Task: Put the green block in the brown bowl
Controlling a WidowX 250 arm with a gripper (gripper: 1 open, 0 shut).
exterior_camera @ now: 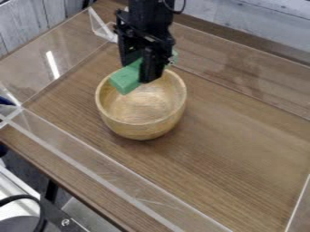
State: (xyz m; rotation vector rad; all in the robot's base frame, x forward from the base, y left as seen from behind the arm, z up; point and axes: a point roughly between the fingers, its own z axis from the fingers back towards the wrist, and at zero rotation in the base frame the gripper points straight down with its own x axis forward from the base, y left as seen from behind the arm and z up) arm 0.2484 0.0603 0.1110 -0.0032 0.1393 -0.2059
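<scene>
My claw (pixel 137 71) is pinching the block (pixel 126 79), which hangs at its tip, tilted, over the bowl's (pixel 111 115) far rim. The hollow lies below and slightly nearer the camera than the claw. I judge I should centre over it, lower, then release so the block cannot catch the rim.

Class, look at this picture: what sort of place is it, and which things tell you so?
Probably a robotics lab test bench: a wooden tabletop fenced by clear plastic walls, with a robot gripper holding a green block over a brown bowl.
</scene>
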